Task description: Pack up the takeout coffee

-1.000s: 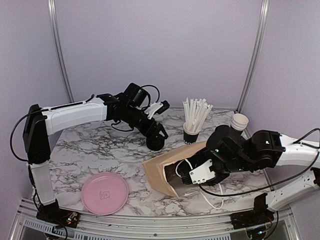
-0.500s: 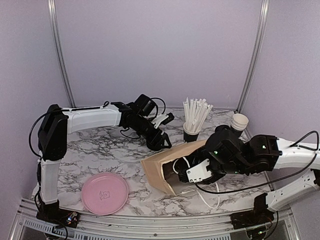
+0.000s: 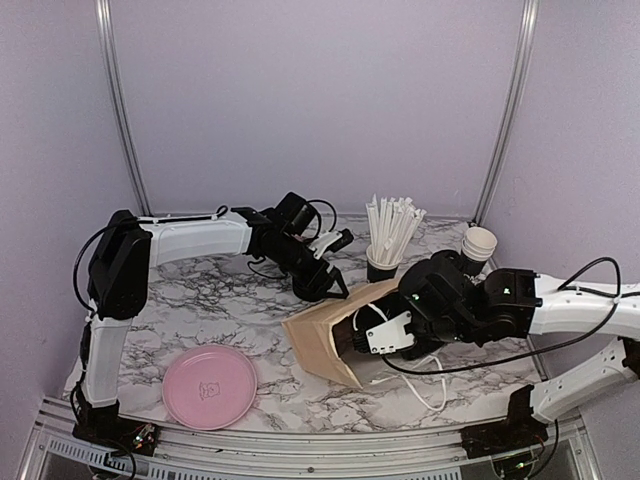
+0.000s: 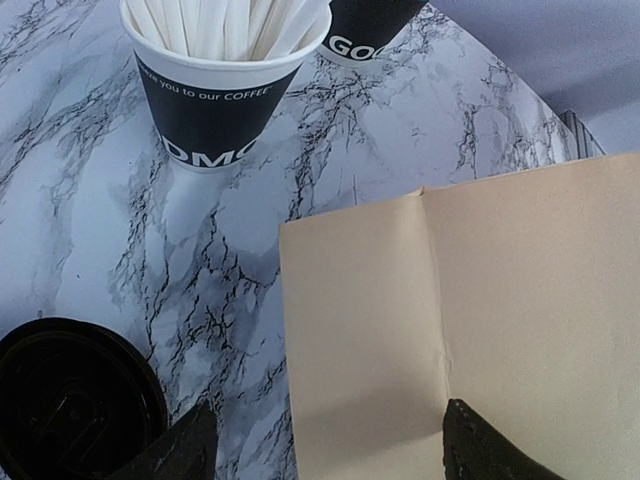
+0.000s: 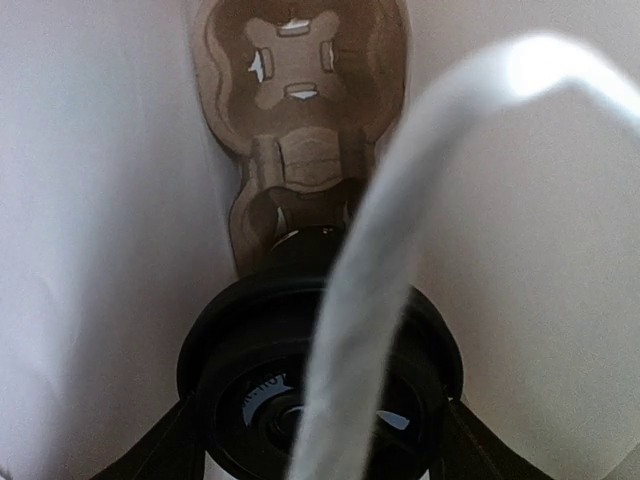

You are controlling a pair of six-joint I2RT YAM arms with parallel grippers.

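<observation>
Paper bag step: the job in hand looks like seating the lidded cup [image 5: 250, 395] in the pulp carrier [image 5: 300, 120] deep inside the paper bag [image 3: 315, 338], which lies on its side on the table [image 4: 80, 230]. To do it well, stop the bag sliding. Hold the cup level and in line with the carrier's nearer hole. Push slowly, so that the carrier is not shoved against the far end.
Spare cup [image 4: 70, 400]: black, lid on, standing on the table just outside the left arm's near finger. I cannot tell if they touch.
Left jaws [image 4: 328, 442]: spread wide and gripping nothing. One tip is over bare table and the other over the bag's edge. Whether they press on the paper I cannot tell.
Straw cup [image 4: 215, 110]: upright beyond the bag's corner, well clear of the work.
Right jaws [image 5: 310, 445]: inside the bag, set wide and clamped on the lidded cup, a dark finger against each side of it.
White cord [image 5: 400, 200]: it loops across the right wrist's view and hides part of the lid. It could snag on the bag's mouth, so watch it.
</observation>
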